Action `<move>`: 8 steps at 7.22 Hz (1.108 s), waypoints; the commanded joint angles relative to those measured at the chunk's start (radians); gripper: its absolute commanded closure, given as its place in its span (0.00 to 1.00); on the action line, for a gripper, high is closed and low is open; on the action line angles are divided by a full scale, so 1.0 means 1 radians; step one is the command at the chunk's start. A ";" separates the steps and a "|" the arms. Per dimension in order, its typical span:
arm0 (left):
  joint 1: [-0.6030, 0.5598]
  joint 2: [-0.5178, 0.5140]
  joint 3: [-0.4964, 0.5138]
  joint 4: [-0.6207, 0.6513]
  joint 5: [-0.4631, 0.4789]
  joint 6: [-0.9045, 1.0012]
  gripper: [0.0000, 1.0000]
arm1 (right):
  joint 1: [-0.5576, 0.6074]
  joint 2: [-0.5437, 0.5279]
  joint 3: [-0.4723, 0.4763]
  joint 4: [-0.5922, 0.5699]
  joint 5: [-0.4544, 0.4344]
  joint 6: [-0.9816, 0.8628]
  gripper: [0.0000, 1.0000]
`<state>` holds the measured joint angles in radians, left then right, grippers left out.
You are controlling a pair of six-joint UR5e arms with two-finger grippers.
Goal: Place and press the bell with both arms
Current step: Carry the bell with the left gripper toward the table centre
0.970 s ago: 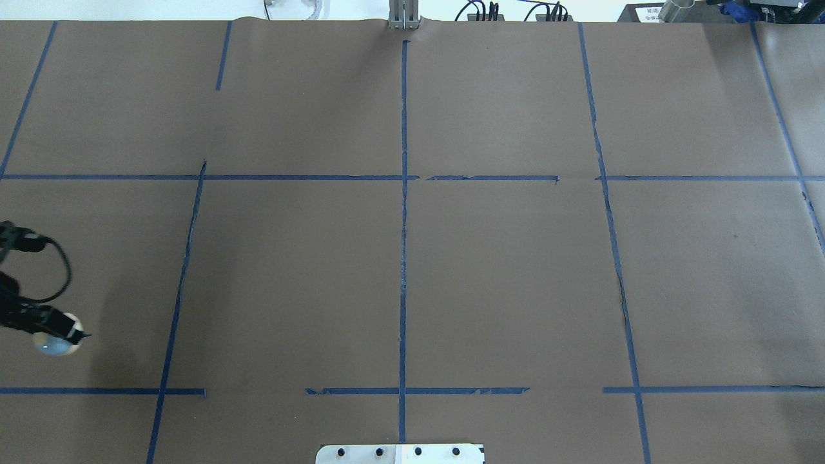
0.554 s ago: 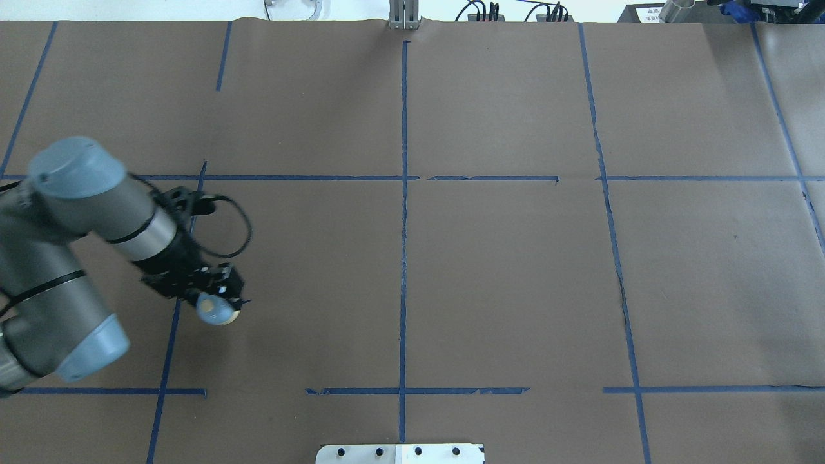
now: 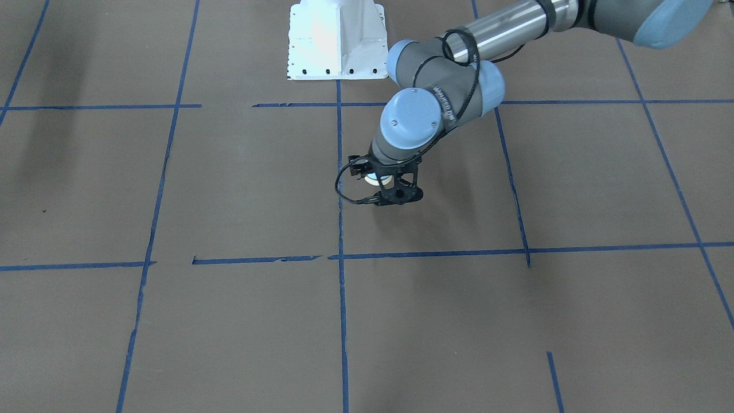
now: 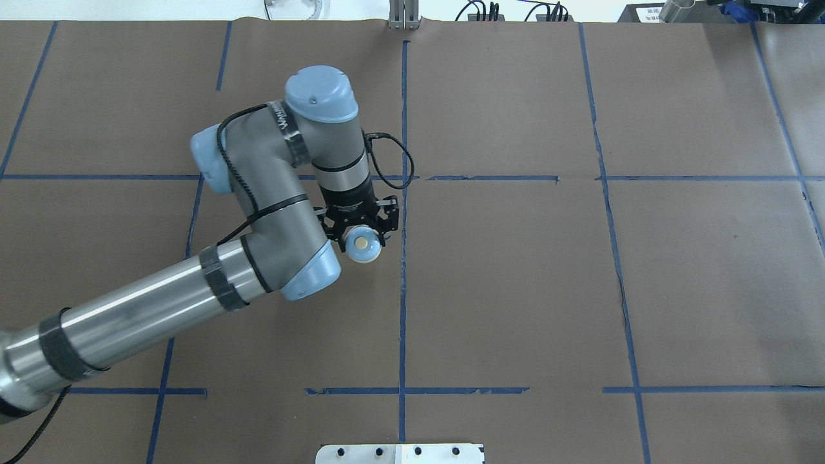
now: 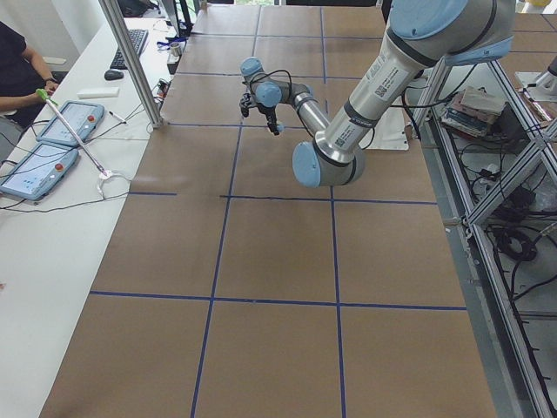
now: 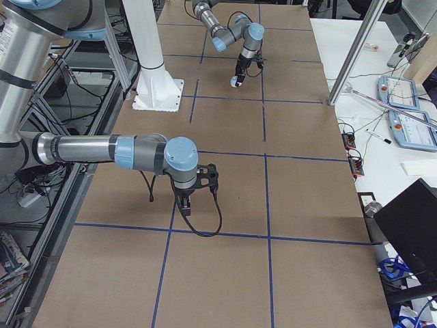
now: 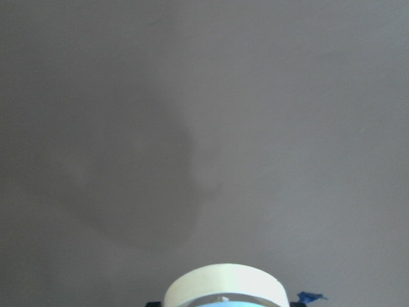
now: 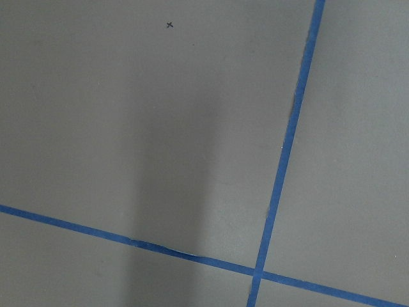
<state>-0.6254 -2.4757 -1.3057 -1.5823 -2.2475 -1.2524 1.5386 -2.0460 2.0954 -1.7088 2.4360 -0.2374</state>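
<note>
The bell [image 4: 362, 244] sits in the left gripper [image 4: 361, 237], whose jaws are clamped against the sides of the blue dome. The cream button faces up toward the overhead camera. In the left wrist view only the cream base rim and a sliver of the blue dome show at the bottom edge, with a soft shadow on the brown paper [image 4: 515, 290] ahead of it. The bell seems to be held a little above the paper, though no view makes that certain. It is near the middle of the table, just on the robot's left of the centre tape line [image 4: 403, 290] and just nearer the robot than the cross line. The left arm [image 4: 277, 232] reaches in from the robot's left, its wrist bent so that the gripper points down. The right arm [image 6: 89, 149] stretches low over the paper well apart from the bell, and its gripper [image 6: 189, 207] points down near a tape crossing. That gripper shows only in the side view, so I cannot tell whether its jaws are apart or together. The white pedestal [image 3: 335, 40] stands at the robot's edge of the table. A person [image 5: 17, 74] sits at the side bench by two tablets [image 5: 39, 170].
</note>
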 commanded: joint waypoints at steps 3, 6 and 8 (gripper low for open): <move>0.001 -0.173 0.309 -0.189 0.077 -0.105 0.75 | -0.002 0.001 0.000 0.000 0.011 0.001 0.00; 0.003 -0.175 0.315 -0.189 0.077 -0.107 0.53 | -0.002 0.001 0.002 0.000 0.020 0.001 0.00; 0.015 -0.173 0.315 -0.191 0.077 -0.108 0.48 | -0.002 0.001 0.002 0.000 0.020 0.001 0.00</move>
<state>-0.6187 -2.6498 -0.9916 -1.7720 -2.1706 -1.3593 1.5374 -2.0448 2.0969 -1.7089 2.4558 -0.2362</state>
